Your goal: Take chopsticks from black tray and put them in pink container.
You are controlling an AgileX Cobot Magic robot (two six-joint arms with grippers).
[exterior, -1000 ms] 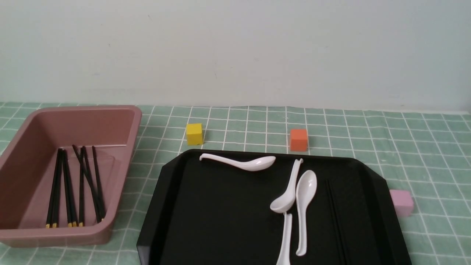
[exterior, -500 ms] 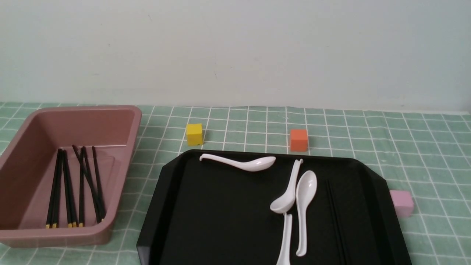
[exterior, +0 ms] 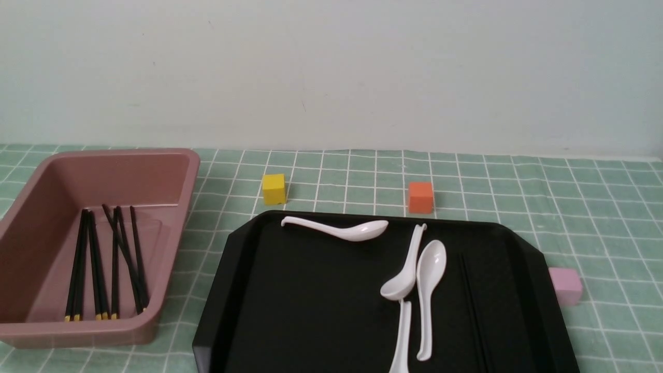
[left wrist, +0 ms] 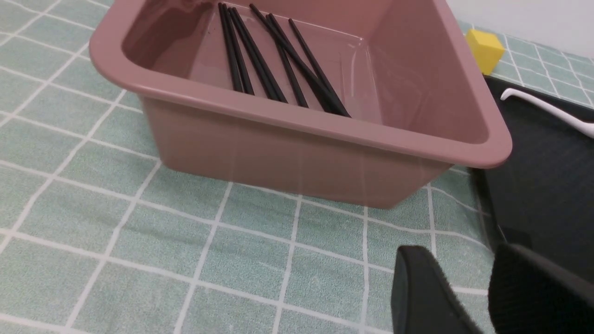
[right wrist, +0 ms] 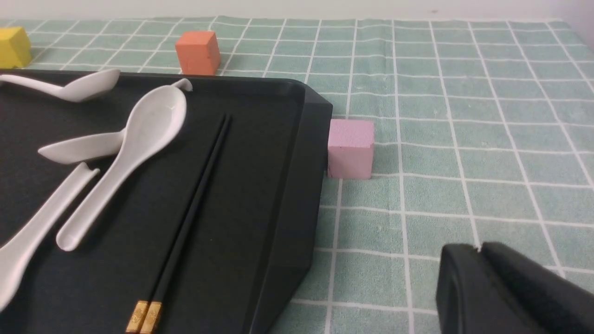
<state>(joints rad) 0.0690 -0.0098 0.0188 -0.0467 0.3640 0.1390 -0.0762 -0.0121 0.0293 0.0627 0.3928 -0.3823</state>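
Note:
A pair of black chopsticks (exterior: 474,311) with yellow ends lies side by side in the right part of the black tray (exterior: 290,311). In the right wrist view these chopsticks (right wrist: 195,204) run along the tray (right wrist: 278,185) next to white spoons. Several more chopsticks (exterior: 103,264) lie in the pink container (exterior: 191,171) at the left. My left gripper (left wrist: 464,255) hovers open and empty over the cloth beside the container (left wrist: 301,125). Right of the tray, over the cloth, my right gripper (right wrist: 480,248) has its fingers together and holds nothing. Neither gripper shows in the front view.
Several white spoons (exterior: 430,290) lie in the tray. A yellow cube (exterior: 273,188) and an orange cube (exterior: 420,196) stand behind it. A small pale pink cube (exterior: 565,285) touches the tray's right edge. A green checked cloth (exterior: 595,217) covers the table.

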